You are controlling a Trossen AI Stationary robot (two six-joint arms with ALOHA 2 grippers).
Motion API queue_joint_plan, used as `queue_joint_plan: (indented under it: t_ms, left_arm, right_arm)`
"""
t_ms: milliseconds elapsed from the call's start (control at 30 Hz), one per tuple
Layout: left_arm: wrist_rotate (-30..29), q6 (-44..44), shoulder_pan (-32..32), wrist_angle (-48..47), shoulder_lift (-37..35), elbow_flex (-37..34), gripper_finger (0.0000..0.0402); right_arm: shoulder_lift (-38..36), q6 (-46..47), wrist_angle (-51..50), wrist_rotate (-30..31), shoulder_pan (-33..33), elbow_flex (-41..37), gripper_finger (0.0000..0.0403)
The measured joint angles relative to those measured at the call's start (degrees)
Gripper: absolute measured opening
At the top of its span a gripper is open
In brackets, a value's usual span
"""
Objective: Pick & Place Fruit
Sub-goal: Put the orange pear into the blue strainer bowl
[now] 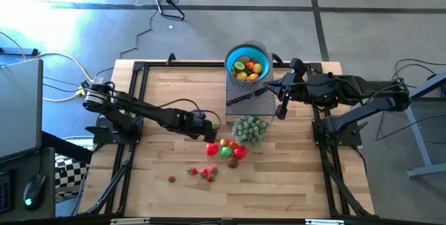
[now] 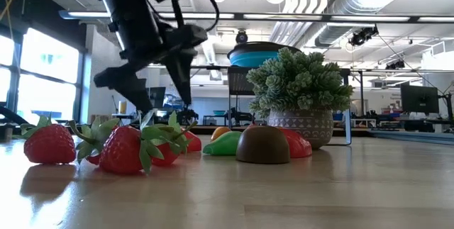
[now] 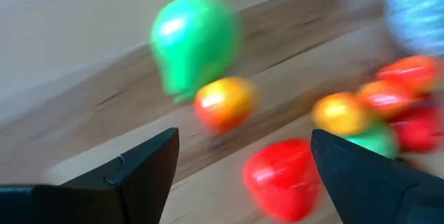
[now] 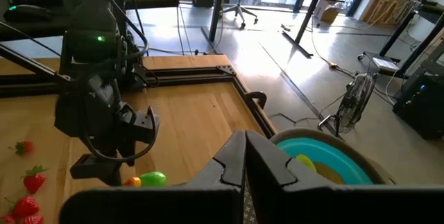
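I see the left gripper (image 1: 211, 139), fingers spread and empty, just above a red fruit (image 3: 281, 179) in the pile beside the potted plant (image 1: 249, 129).

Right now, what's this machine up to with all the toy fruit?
It is moving toy fruit into the blue bowl, which already holds several pieces. The left gripper hovers open beside the cluster of fruit at mid-table, holding nothing. The right gripper waits shut near the bowl. More strawberries lie nearer the front edge.

We see strong daylight glare on the floor (image 1: 63, 2) upper left; left wrist view badly motion-blurred; low view backlit.
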Motion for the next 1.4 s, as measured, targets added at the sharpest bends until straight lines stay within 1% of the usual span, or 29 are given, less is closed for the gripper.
queue_joint_plan:
  t_ms: [33,100,167,233,467,533,600,667,733,1200,1300,1400]
  left_arm:
    - [-0.1,-0.3,0.0,-1.1,0.2,-0.2,0.0317]
    - [-0.1,-1.4,0.0,0.9,1.4,0.0,0.0317]
    - [-0.1,-1.9,0.0,0.1,1.7,-0.2,0.0317]
    - [-0.1,-2.0,0.0,2.9,2.8,0.0,0.0317]
    - [-0.2,-3.1,0.0,3.4,5.2,-0.3,0.0317]
    - [-0.1,-3.2,0.0,5.7,6.2,0.0,0.0317]
    - [-0.1,-3.2,0.0,4.8,6.3,-0.3,0.0317]
    - [-0.1,-3.3,0.0,6.8,7.3,0.1,0.0317]
    - [-0.1,-3.3,0.0,5.3,7.4,-0.2,0.0317]
    - [-0.2,-4.1,0.0,4.9,8.3,0.0,0.0317]
    - [-0.1,-4.1,0.0,4.9,8.3,0.0,0.0307]
    - [-0.2,-4.1,0.0,4.6,8.4,0.0,0.0286]
  right_arm:
    - [0.0,0.0,0.0,0.0,0.0,0.0,0.0004]
    - [0.0,0.0,-0.2,0.0,0.0,0.0,0.0004]
    - [0.0,0.0,-0.3,0.0,0.0,0.0,0.0004]
    - [0.0,0.0,-0.4,0.0,0.0,0.0,0.0004]
    - [0.0,0.0,-0.9,0.0,0.0,0.0,0.0004]
    - [0.0,0.0,-0.8,0.0,0.0,0.0,0.0004]
    - [0.0,0.0,-0.9,0.0,0.0,0.0,0.0004]
    - [0.0,0.0,-0.9,0.0,0.0,0.0,0.0004]
    - [0.0,0.0,-1.0,0.0,0.0,0.0,0.0004]
    - [0.0,0.0,-0.9,-0.1,0.0,0.0,0.0004]
    - [0.0,0.0,-0.9,-0.1,0.0,0.0,0.0004]
    - [0.0,0.0,-0.8,-0.1,0.0,0.0,0.0004]
